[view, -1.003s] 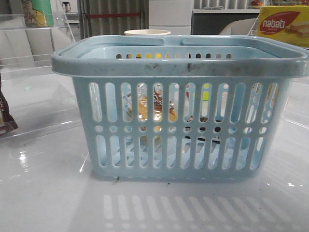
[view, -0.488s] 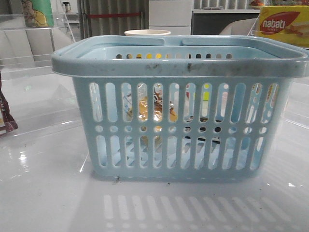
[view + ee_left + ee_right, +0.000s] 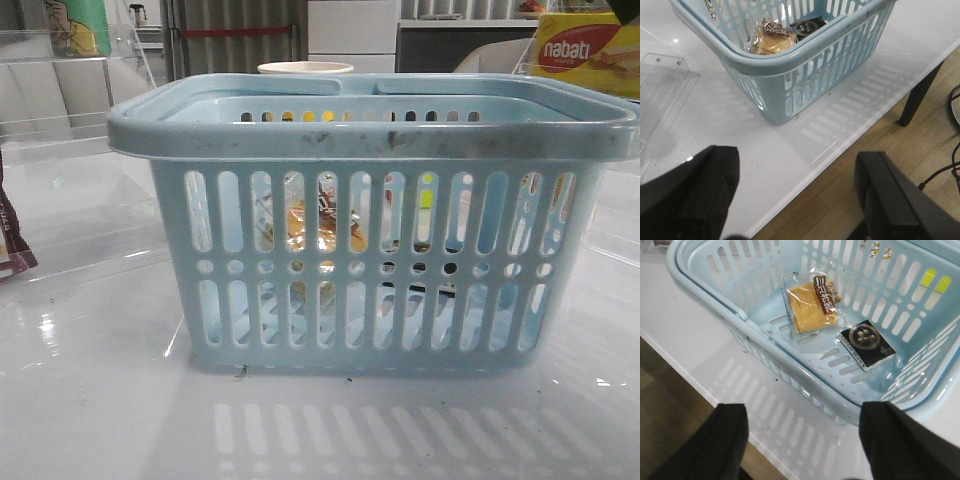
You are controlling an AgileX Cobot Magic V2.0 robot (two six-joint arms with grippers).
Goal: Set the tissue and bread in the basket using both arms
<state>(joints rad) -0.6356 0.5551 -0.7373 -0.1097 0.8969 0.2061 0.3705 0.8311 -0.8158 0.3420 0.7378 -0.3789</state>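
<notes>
The light-blue basket (image 3: 370, 130) stands in the middle of the white table and fills the front view. The bread (image 3: 812, 305), in its clear bag with a dark label, lies on the basket floor; it also shows through the slots in the front view (image 3: 320, 228) and in the left wrist view (image 3: 771, 41). A black tissue pack (image 3: 868, 343) with a round emblem lies beside it in the basket. My left gripper (image 3: 797, 195) is open and empty over the table's front edge, apart from the basket (image 3: 790, 60). My right gripper (image 3: 805, 440) is open and empty, just outside the basket's rim (image 3: 790, 362).
A yellow nabati box (image 3: 585, 52) stands at the back right. A dark brown packet (image 3: 12, 245) shows at the left edge. A clear acrylic stand (image 3: 60, 90) is at the back left, and a white cup rim (image 3: 305, 68) behind the basket. The table's edge (image 3: 850, 142) drops to wooden floor.
</notes>
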